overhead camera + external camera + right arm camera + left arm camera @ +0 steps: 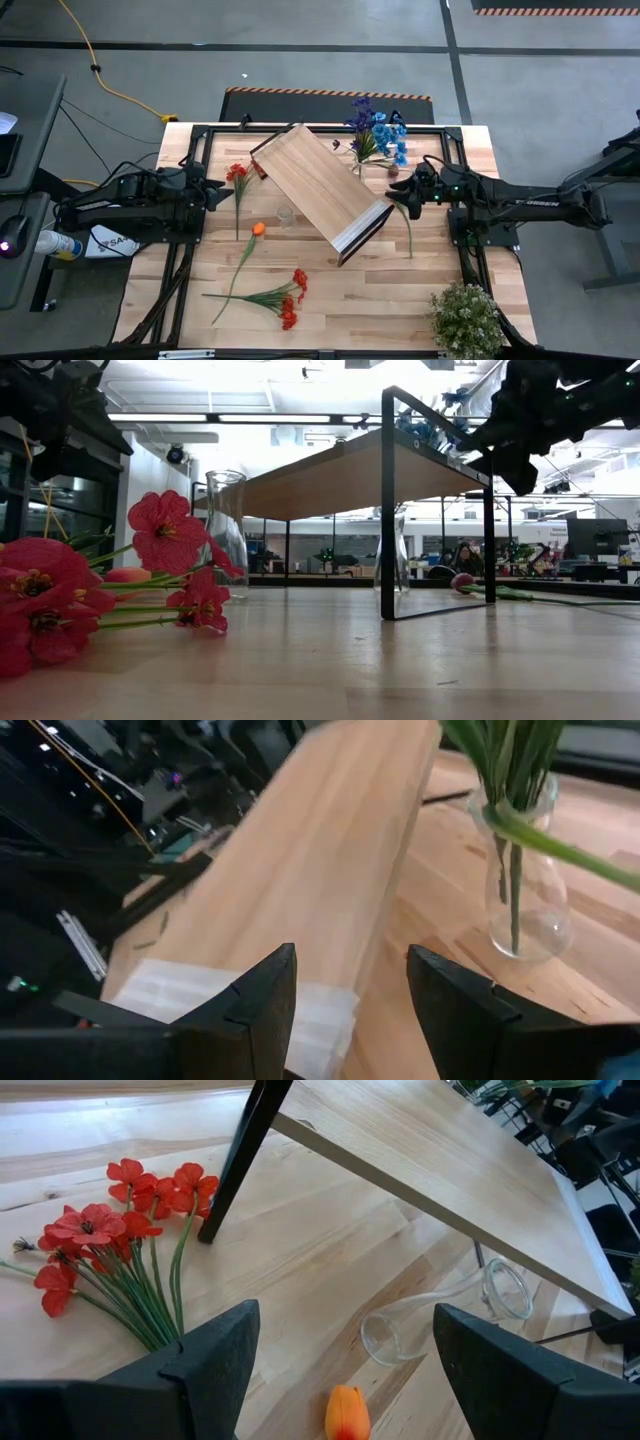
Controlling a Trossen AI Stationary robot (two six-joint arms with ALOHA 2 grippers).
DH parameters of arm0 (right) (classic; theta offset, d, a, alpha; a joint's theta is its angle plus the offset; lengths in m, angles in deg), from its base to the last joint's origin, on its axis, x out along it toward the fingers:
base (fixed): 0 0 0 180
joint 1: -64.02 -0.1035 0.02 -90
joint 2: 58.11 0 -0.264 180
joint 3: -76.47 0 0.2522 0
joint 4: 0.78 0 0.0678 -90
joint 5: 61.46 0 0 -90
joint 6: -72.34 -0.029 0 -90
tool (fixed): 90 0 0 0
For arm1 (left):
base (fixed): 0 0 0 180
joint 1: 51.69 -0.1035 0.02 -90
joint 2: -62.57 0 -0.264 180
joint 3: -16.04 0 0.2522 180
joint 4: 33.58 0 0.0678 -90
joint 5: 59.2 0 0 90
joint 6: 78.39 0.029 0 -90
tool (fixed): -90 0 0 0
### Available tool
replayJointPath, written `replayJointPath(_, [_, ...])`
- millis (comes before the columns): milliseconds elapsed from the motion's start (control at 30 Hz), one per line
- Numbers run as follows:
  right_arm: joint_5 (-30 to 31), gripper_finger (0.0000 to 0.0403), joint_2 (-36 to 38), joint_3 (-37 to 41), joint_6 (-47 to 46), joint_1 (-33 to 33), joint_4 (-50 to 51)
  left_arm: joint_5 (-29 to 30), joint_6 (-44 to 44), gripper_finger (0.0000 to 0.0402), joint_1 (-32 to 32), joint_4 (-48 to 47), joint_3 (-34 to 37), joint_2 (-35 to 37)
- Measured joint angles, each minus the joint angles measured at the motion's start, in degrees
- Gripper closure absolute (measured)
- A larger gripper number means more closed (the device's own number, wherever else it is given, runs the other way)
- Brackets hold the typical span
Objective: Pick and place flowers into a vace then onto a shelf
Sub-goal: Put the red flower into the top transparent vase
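The shelf (320, 190), a light-wood board with one white end, stands on its dark legs slantwise mid-table. Behind it a glass vase (520, 890) holds blue and purple flowers (378, 130). An empty glass vase (440, 1315) stands by the shelf's near side. On the table lie red flowers (110, 1230), an orange flower (347, 1413), a second red bunch (290, 300) and a dark-bloomed flower (462, 582). My left gripper (345, 1320) hangs open above the table's left part. My right gripper (350, 965) hangs open at the shelf's white end.
A bushy pale-green potted plant (465, 318) stands at the near right corner. The dark-bloomed flower's stem (408, 228) runs along the table just right of the shelf. Bare wood shows at the near middle (370, 300).
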Motion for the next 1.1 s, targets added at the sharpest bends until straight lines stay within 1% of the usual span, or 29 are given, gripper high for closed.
replayJointPath(233, [-0.6,0.0221,4.6,0.0,-1.1,0.0,1.8,0.0,0.0,0.0069,0.0,0.0,0.0,0.0])
replayJointPath(467, [-5.5,0.0221,7.9,0.0,-5.0,0.0,2.5,0.0,0.0,0.0069,0.0,0.0,0.0,0.0])
replayJointPath(667, [-7.3,0.0221,11.1,0.0,-5.4,0.0,2.6,0.0,0.0,0.0069,0.0,0.0,0.0,0.0])
replayJointPath(767, [-11.0,0.0221,12.9,0.0,-6.9,0.0,2.7,0.0,0.0,0.0069,0.0,0.0,0.0,0.0])
replayJointPath(867, [-15.7,0.0221,14.6,-0.1,-11.8,0.0,4.4,0.0,0.0,0.0069,0.0,0.0,0.0,0.0])
replayJointPath(1000, [-20.7,0.0221,15.9,-0.1,-18.9,0.0,10.0,0.0,0.4,0.0069,0.0,0.0,0.0,0.0])
replayJointPath(1100, [-22.9,0.0221,16.1,-0.1,-22.0,0.0,14.8,0.0,1.5,0.0069,0.0,0.0,0.0,0.0])
